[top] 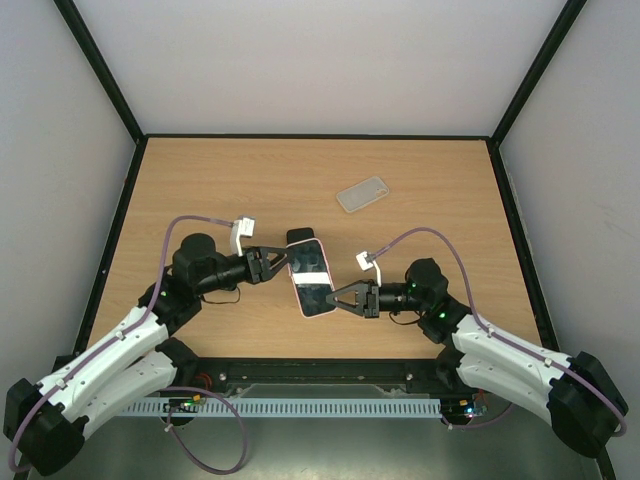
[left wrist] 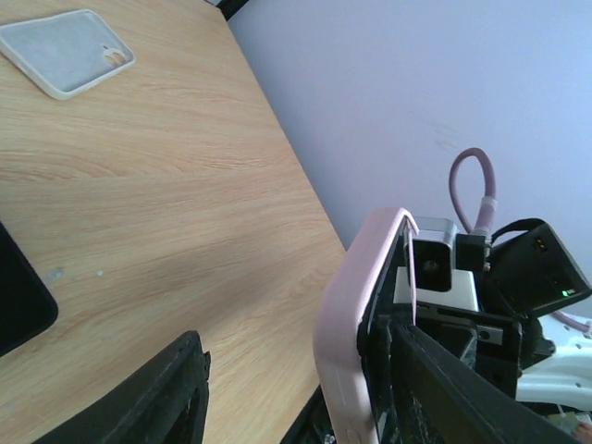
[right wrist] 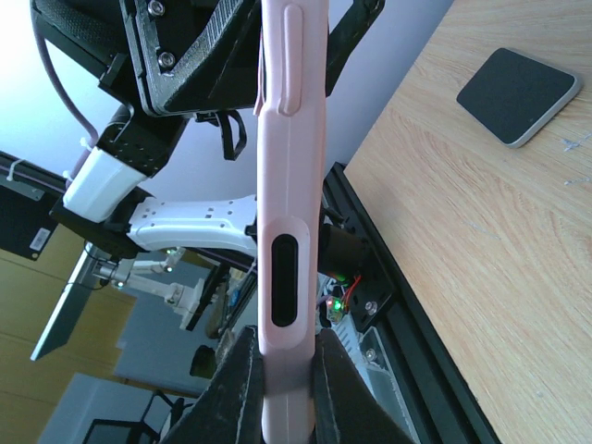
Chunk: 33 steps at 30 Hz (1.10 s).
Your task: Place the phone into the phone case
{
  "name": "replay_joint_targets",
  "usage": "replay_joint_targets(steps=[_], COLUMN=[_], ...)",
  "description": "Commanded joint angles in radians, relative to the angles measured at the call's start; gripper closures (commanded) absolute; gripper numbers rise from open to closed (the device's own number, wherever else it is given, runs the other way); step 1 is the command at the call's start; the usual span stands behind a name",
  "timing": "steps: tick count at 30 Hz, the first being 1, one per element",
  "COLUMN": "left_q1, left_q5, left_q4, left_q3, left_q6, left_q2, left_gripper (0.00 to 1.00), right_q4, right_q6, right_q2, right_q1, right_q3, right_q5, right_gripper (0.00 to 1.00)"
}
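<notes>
**Pink phone gripped by 1 tool, case lying apart**

Pink-edged phone [top: 312, 280] sits between the 2 tools at the table's [top: 200, 180] centre, screen up, and appears to be lifted off the wood. The clear case [top: 362, 194] lies flat on the table further back and to the right, well apart from the phone. A dark pad [top: 300, 237] rests just beyond the phone's far end.

Right tool [top: 335, 297]: clamped tight on the phone's right edge near its lower end, with both fingers pinching the pink rim.

Left tool [top: 283, 263]: about half open, straddling the phone's upper left edge. One finger is close against the phone and the other stands clear of it. No grip is established.

Step in hand, as judged: securing a second hold on the phone. To do this well, centre the left fingers on the rim before they press, keep them off the side button, and keep the right grip firm so the phone does not twist.

Pose: both arms reach in from the near corners with elbows bent outward. The forearms converge, the wrists are roughly level, and the tools face each other across the phone.
</notes>
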Motion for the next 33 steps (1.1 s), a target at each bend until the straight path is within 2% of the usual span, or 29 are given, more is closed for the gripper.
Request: replay_joint_targets(steps=[1, 3, 12, 15, 21, 22, 25, 28, 32, 33], left_q1=[0.005, 0.004, 0.006, 0.006, 0.007, 0.006, 0.006, 0.008, 0.010, 0.011], left_q5=[0.069, 0.088, 0.088, 0.042, -0.026, -0.043, -0.116, -0.198, -0.312, -0.335], left_q4=[0.074, 0.103, 0.111, 0.052, -0.072, -0.097, -0.184, -0.252, -0.321, -0.341], left_q3=[-0.017, -0.024, -0.015, -0.004, 0.031, 0.040, 0.068, 0.075, 0.081, 0.084], left_q6=[-0.012, -0.023, -0.015, 0.005, 0.055, 0.060, 0.068, 0.067, 0.069, 0.069], left_q2=[-0.001, 0.002, 0.028, 0.037, 0.065, 0.067, 0.066, 0.052, 0.047, 0.049], left_gripper=[0.45, 0.48, 0.84, 0.97, 0.96, 0.91, 0.56, 0.27, 0.02, 0.01], right_q4=[0.137, 0.138, 0.063, 0.039, -0.021, -0.005, 0.000, -0.105, -0.165, -0.180], right_q6=[0.037, 0.039, -0.003, -0.005, 0.000, 0.012, 0.016, -0.045, -0.094, -0.104], right_q2=[-0.020, -0.022, -0.007, -0.004, 0.007, 0.014, 0.017, 0.032, 0.103, 0.130], right_q1=[0.001, 0.001, 0.009, 0.012, 0.012, 0.012, 0.012, 0.010, -0.005, -0.012], right_q3=[0.002, 0.003, 0.009, 0.003, 0.030, 0.031, 0.039, 0.071, 0.108, 0.126], right_q5=[-0.052, -0.059, -0.051, -0.035, 0.073, 0.081, 0.122, 0.213, 0.256, 0.262], right_gripper=[0.98, 0.98, 0.98, 0.98, 0.98, 0.98, 0.98, 0.98, 0.98, 0.98])
